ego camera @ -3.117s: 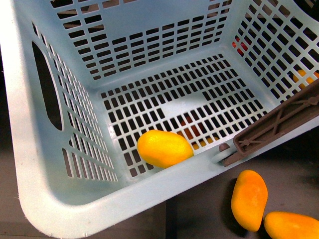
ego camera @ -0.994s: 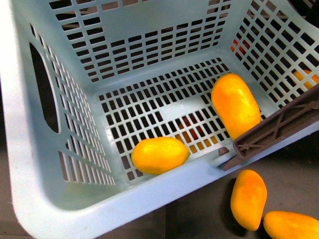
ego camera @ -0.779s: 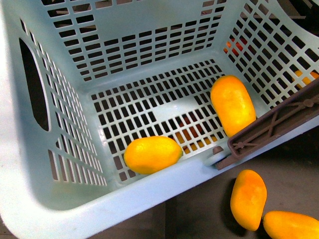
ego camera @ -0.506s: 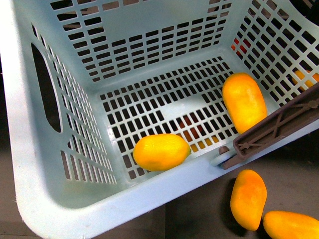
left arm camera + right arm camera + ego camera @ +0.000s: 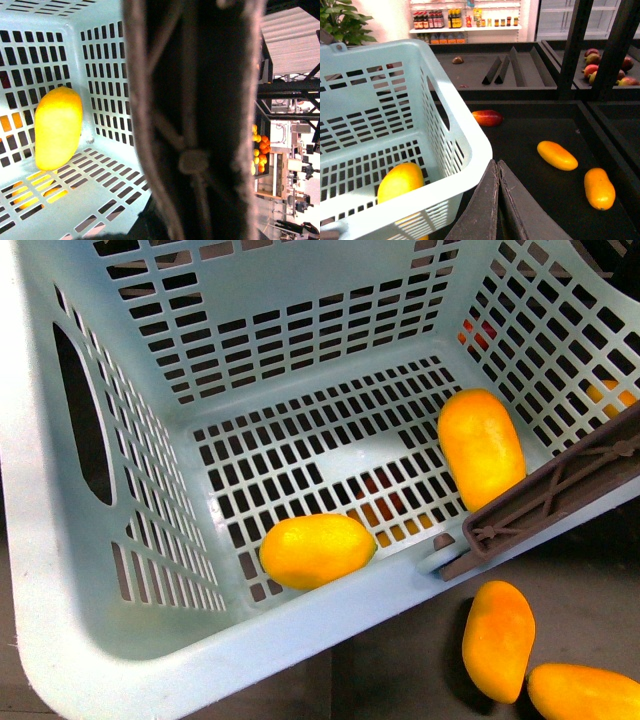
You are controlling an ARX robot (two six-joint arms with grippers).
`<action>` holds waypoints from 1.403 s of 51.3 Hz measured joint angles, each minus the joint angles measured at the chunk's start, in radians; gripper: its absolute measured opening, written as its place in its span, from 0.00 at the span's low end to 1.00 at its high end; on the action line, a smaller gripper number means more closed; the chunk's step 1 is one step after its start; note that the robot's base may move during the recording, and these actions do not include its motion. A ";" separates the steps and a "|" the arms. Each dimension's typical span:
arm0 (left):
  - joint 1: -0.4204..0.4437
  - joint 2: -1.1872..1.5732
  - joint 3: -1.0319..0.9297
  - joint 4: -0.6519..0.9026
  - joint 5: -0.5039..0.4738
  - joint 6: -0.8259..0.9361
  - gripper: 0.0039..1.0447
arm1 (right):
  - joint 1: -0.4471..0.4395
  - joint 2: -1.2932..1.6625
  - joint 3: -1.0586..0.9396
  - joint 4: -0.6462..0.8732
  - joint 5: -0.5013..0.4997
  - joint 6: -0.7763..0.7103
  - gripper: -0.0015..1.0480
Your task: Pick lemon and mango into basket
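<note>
Now: basket (image 5: 60, 570) holds two yellow-orange fruits; egg-shaped lemon (image 5: 316, 550) lies on slotted floor by near wall, longer mango (image 5: 481, 447) beside brown handle (image 5: 545, 505). Both prob. smooth, firm, apt to roll; grip across short axis. Right gripper (image 5: 498, 200) hangs outside basket, fingers pressed together, empty. Left gripper: can't tell, handle blocks view.

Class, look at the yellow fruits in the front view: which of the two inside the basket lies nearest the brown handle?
The longer mango, lying by the basket's right wall with its lower end at the handle. The lemon lies apart, by the near wall.
</note>
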State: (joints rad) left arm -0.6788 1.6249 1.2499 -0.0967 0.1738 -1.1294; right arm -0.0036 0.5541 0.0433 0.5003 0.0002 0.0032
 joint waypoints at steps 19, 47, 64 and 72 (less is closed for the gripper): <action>0.000 0.000 0.000 0.000 0.002 0.001 0.04 | 0.002 -0.178 -0.026 -0.126 0.000 0.000 0.02; 0.000 0.000 0.000 0.000 0.002 0.001 0.04 | 0.002 -0.370 -0.026 -0.316 0.000 0.000 0.02; 0.000 0.000 0.000 0.000 0.002 0.001 0.04 | 0.002 -0.547 -0.026 -0.499 0.000 0.000 0.02; 0.000 0.000 0.000 0.000 0.000 0.002 0.04 | 0.002 -0.547 -0.026 -0.499 0.000 0.000 0.23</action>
State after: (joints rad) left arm -0.6785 1.6249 1.2503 -0.0967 0.1741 -1.1271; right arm -0.0017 0.0067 0.0177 0.0017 0.0002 0.0029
